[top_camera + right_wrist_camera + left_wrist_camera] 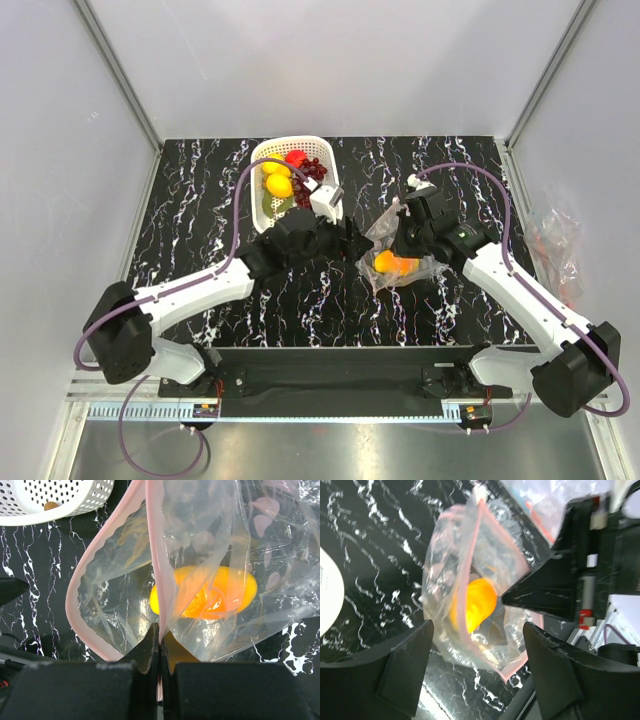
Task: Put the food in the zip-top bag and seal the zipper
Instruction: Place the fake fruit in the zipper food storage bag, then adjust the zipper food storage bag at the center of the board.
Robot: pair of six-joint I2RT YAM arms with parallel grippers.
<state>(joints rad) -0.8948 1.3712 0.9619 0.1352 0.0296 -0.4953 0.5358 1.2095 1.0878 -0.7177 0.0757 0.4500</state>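
The clear zip-top bag (400, 258) lies at table centre with an orange piece (392, 263) inside; the piece also shows in the left wrist view (476, 604) and right wrist view (220, 592). My right gripper (160, 630) is shut on the bag's pink zipper strip (156, 555), holding the mouth open. My left gripper (477, 650) is open and empty just left of the bag's mouth (470, 570). The white basket (290, 150) behind holds yellow lemons (278, 180), a red apple (296, 158), dark grapes (312, 170) and a green piece (274, 205).
The basket's rim shows in the right wrist view (55, 500). A crumpled clear plastic bag (555, 245) lies off the table's right edge. Grey walls with metal rails enclose the black marbled table (200, 200).
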